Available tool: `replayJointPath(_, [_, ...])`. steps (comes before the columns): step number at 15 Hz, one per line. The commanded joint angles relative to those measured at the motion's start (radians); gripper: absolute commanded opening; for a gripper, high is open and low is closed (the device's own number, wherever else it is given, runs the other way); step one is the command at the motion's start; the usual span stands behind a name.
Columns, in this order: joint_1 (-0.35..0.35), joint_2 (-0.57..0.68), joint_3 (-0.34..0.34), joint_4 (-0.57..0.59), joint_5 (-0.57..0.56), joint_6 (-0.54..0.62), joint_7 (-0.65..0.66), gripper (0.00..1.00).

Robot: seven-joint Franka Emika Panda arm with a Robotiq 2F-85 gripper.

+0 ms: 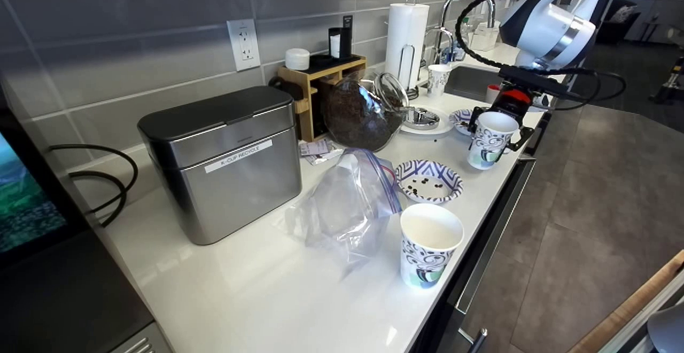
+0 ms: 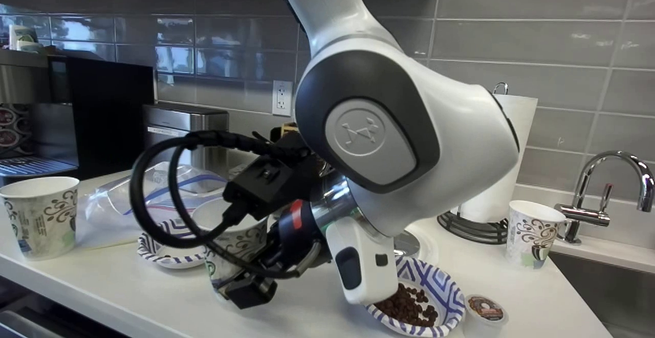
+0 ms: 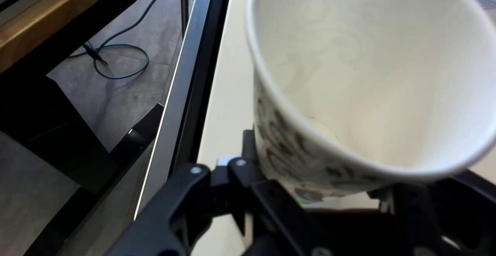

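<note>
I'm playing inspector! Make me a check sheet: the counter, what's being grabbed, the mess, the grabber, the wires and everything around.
Surface: white counter, glossy, reflecting light.
Job's things: patterned paper cup, roughly upright; hard to tell if it is lifted.
Clutter: crumpled plastic bag next to a near bowl with a few dark beans; bean-filled bowl with many more; second cup near the bag.
Gripper: closed on the sides of the paper cup.
Cables: black cable looping beside the arm; bluish cable looped on the floor.
Surroundings: paper towel roll, sink, tiled wall.
</note>
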Motion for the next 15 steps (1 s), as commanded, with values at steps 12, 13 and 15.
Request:
replayJointPath(12, [-0.007,0.120,-0.001,0.093,0.010,-0.042,-0.002,0.36])
replayJointPath(13, [-0.006,0.122,0.000,0.094,0.010,-0.041,-0.002,0.36])
replayJointPath(15, [-0.006,0.128,0.000,0.101,0.005,-0.045,0.003,0.86])
